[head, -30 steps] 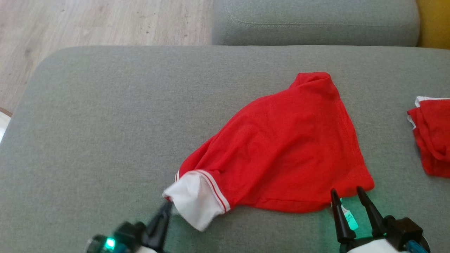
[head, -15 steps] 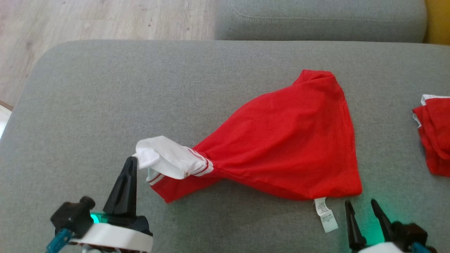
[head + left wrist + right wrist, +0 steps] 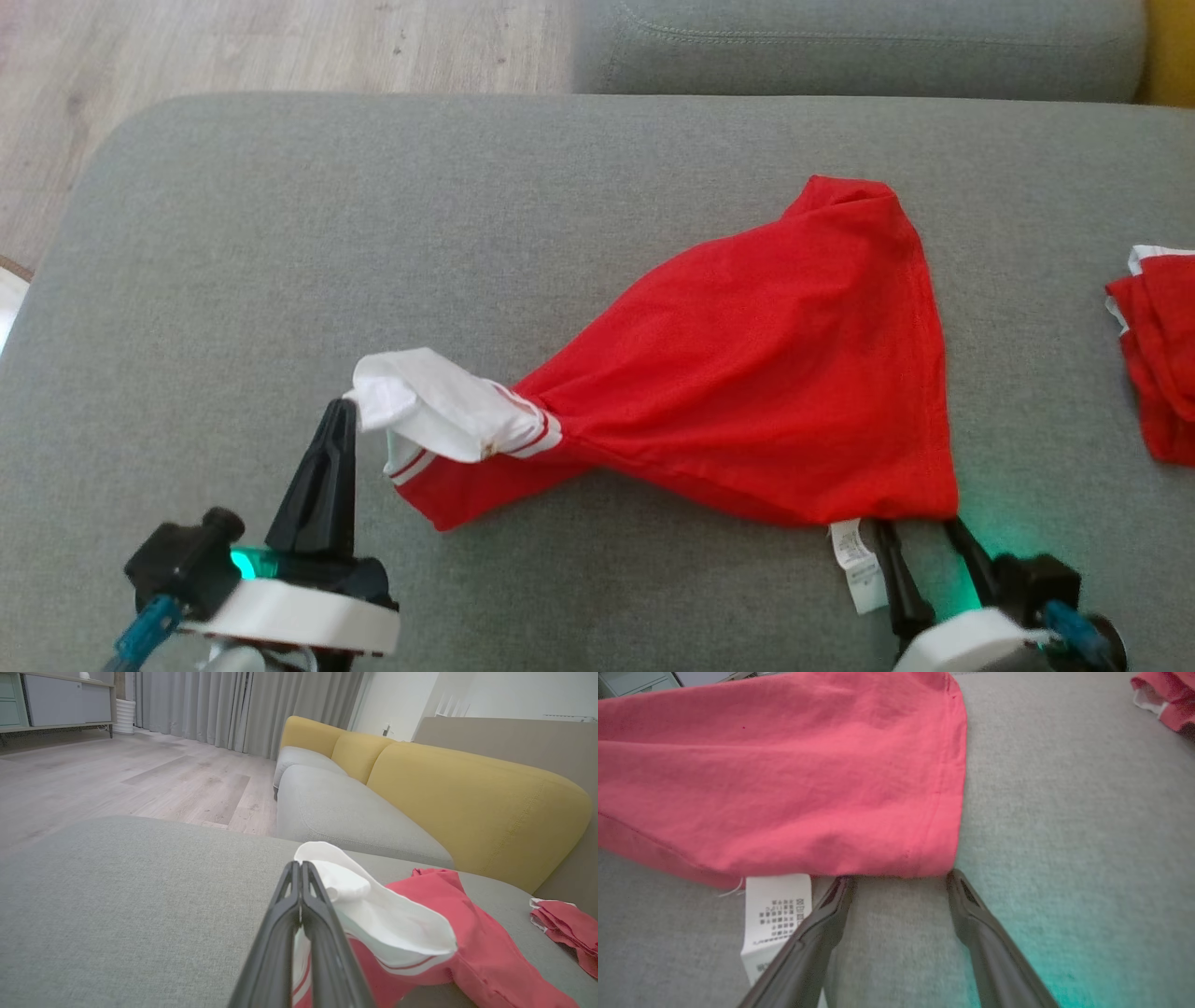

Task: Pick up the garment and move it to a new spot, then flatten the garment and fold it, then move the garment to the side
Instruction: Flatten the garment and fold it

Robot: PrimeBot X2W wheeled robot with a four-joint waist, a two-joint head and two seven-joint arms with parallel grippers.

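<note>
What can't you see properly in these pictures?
- Care label: the print is too small to read, and in the right wrist view its lower part sits behind a finger of the right gripper.
- Second red cloth: cut off by the head view's right edge.
- Right gripper's fingertips: at the red garment hem; whether over or under it, cannot tell.
- Sleeve edge: hidden between the shut left gripper fingers in the left wrist view.

You have a wide grey seat cushion carrying everything here. A red garment lies across its middle and right, spread in a rough fan that narrows toward the left, where its white sleeve is raised off the fabric. A white care label lies flat on the cushion at the garment's near hem. Well apart, far to the right, you'll see a second red cloth, bunched, with a white edge.
</note>
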